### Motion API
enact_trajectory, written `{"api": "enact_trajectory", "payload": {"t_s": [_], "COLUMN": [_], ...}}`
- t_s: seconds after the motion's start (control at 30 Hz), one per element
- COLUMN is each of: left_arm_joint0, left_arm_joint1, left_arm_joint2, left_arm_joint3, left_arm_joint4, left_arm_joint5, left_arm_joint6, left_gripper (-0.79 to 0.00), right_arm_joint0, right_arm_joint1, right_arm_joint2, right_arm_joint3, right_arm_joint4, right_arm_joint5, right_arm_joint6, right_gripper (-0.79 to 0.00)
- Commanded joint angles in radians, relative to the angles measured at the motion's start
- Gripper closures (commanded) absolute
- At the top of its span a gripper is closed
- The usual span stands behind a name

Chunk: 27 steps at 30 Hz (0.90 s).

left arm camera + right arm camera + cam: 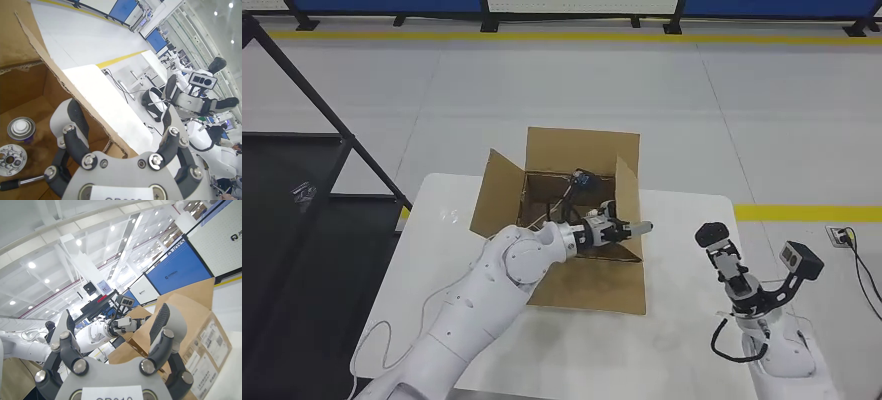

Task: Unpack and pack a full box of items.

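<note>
An open cardboard box (pixel 582 270) sits mid-table with its right flap standing up and the others folded out. My left gripper (pixel 632 229) hovers over the box's right-hand wall, open; in the left wrist view that gripper (pixel 122 113) straddles the torn wall edge (pixel 56 73) without touching it. Inside the box lie a small purple can (pixel 21 128), a round metal disc (pixel 12 161) and a black-handled tool (pixel 17 184). The bluish thing by the far inside wall is my left wrist camera. My right gripper (pixel 720 248) stands open and empty, right of the box, pointing up, and its wrist view shows the gripper (pixel 113 323) facing the box's labelled side (pixel 206 344).
The white table (pixel 682 330) has bare surface in front of and right of the box. A black frame (pixel 312 170) stands at the left edge. The floor beyond has yellow lines (pixel 807 212). Cables (pixel 854 250) hang off the right side.
</note>
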Motion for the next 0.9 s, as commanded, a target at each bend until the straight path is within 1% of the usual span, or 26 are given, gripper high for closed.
{"api": "enact_trajectory", "payload": {"t_s": [0.0, 0.23, 0.47, 0.67, 0.87], "left_arm_joint0": [-0.005, -0.03, -0.075, -0.121, -0.161], "left_arm_joint1": [-0.009, -0.053, -0.111, -0.162, -0.209], "left_arm_joint2": [0.01, 0.068, 0.142, 0.189, 0.221], "left_arm_joint3": [0.013, 0.068, 0.162, 0.265, 0.363], "left_arm_joint4": [-0.006, -0.036, -0.046, -0.054, -0.056], "left_arm_joint5": [0.001, -0.018, -0.027, -0.028, -0.023], "left_arm_joint6": [0.014, 0.051, 0.059, 0.051, 0.028], "left_gripper": [-0.785, -0.785, -0.785, -0.785, -0.785], "right_arm_joint0": [-0.012, 0.002, 0.053, 0.053, 0.04], "right_arm_joint1": [0.005, 0.015, 0.02, 0.023, 0.021], "right_arm_joint2": [0.018, 0.014, -0.022, -0.011, 0.004], "right_arm_joint3": [0.035, 0.177, 0.278, 0.284, 0.253], "right_arm_joint4": [0.015, 0.107, 0.17, 0.182, 0.169], "right_arm_joint5": [0.0, 0.0, 0.0, 0.0, 0.0], "right_arm_joint6": [-0.003, 0.012, 0.063, 0.047, -0.003], "right_gripper": [-0.785, -0.785, -0.785, -0.785, -0.785]}}
